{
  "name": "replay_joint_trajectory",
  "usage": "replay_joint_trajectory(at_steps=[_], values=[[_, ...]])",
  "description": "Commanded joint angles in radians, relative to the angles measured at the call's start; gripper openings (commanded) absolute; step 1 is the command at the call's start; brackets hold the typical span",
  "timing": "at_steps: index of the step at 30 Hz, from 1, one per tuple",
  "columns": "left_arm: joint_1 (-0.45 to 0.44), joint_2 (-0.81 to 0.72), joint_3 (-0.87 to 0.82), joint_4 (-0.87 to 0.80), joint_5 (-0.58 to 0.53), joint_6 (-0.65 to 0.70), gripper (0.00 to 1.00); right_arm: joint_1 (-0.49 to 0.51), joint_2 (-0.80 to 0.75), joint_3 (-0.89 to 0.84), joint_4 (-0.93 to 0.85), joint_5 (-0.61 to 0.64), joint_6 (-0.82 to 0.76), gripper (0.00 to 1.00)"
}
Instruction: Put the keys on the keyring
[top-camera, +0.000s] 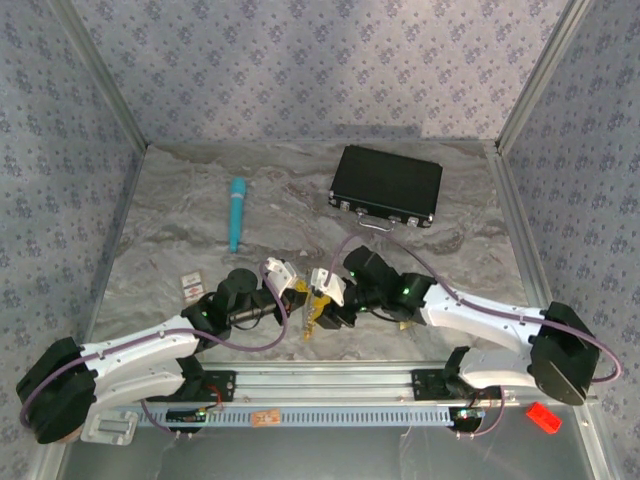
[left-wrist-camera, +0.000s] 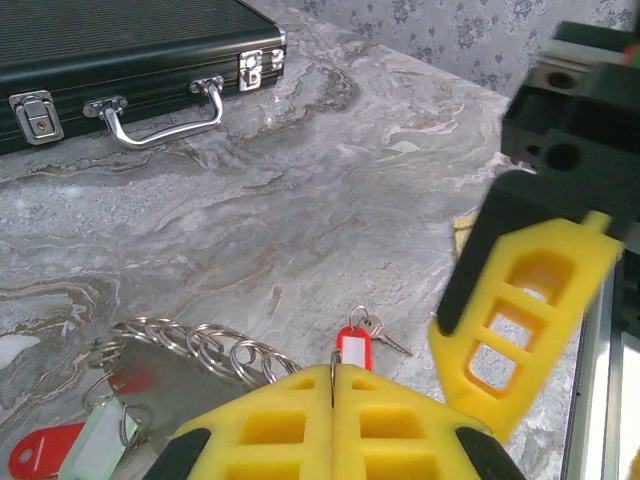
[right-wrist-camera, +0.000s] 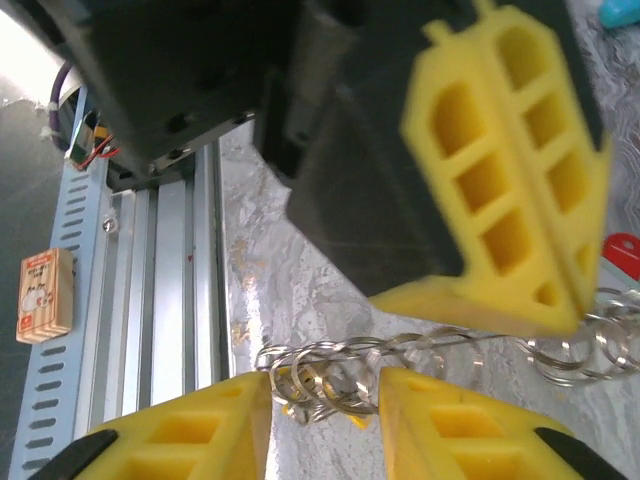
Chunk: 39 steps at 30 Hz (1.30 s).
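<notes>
Item, left gripper (left-wrist-camera: 333, 425): yellow fingers pressed together at the bottom centre of its wrist view, pinching a thin wire that stood up out of the seam, taken for the keyring (left-wrist-camera: 333, 372).

Item, right gripper (right-wrist-camera: 325, 425): fingers spread at the bottom of its wrist view, nothing clamped.

Item, keys (top-camera: 312, 318): bunched between the two grippers at the centre of the top view. A red-tagged key (left-wrist-camera: 352, 350) sat just above the left fingertips. A chain of small rings (left-wrist-camera: 200, 345) trailed to the lower left.

Relation: in the right wrist view the rings lay in the gap between the spread fingers, just below the left gripper's tips. The wire ran left to right across the frame. The right arm was judged nearer the loose keys.

Beyond: black case (left-wrist-camera: 120, 50), upper left; teal tube (top-camera: 237, 212), left of centre in the top view.
</notes>
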<state>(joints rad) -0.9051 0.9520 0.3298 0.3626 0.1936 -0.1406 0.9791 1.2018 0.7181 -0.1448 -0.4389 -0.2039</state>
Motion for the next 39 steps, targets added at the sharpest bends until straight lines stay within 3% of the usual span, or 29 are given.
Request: replay_joint_trajectory(at_steps=[1, 5, 12, 26, 39], values=[[0.003, -0.004, 0.013, 0.012, 0.007, 0.001, 0.00, 0.022, -0.041, -0.029, 0.010, 0.034, -0.090, 0.38], [0.003, -0.006, 0.002, 0.032, 0.023, 0.014, 0.00, -0.007, -0.110, -0.066, 0.039, 0.048, -0.078, 0.39], [0.003, -0.014, -0.033, 0.105, 0.065, 0.046, 0.00, -0.163, -0.194, -0.197, 0.261, 0.015, -0.003, 0.34], [0.003, -0.008, -0.090, 0.200, 0.145, 0.122, 0.00, -0.199, -0.010, -0.149, 0.370, -0.227, -0.020, 0.33], [0.003, -0.015, -0.093, 0.201, 0.171, 0.144, 0.00, -0.193, 0.061, -0.106, 0.361, -0.275, -0.044, 0.20]])
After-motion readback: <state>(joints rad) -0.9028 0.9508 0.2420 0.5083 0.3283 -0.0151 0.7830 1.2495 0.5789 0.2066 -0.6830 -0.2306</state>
